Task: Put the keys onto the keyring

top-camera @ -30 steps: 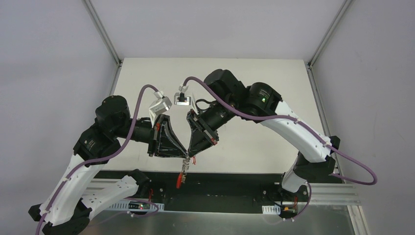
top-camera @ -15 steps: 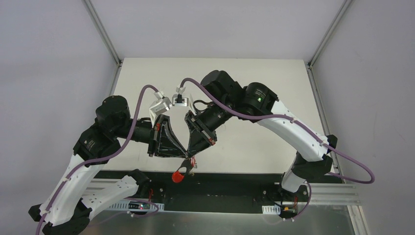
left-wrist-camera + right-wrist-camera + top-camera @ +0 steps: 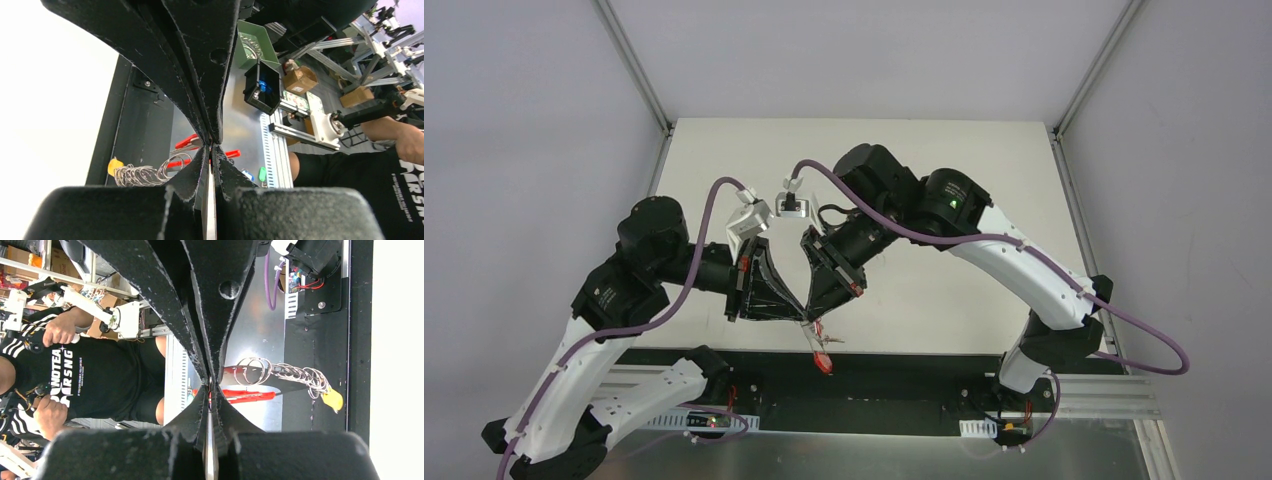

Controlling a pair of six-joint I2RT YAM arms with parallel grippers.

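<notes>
Moved: red loop hangs on the right-arm side of the joined fingertips, over the black rail; a second ago it hung on the left-arm side of them. Both arms are almost unmoved.
Meaning for task: the bundle swings freely, so probably nothing is being threaded yet and the hold is being steadied.
Left hand: fingers pressed together at the rail's far edge; what they pinch is hidden.
Right hand: fingers pressed together, tip to tip with the left; what they pinch is hidden.
Keyring: chain of silvery rings hanging just beside the fingertips, in front of the rail.
Keys: no single key can be told apart among the rings.
Yellow tag: at the chain's outer end, against the rail.
Desk: pale surface beyond the rail.
Writing: white capitals on a bystander's black T-shirt, cut off, roughly "…NOTEA / …RSNG".
Brands: none legible on the arms or hands.
</notes>
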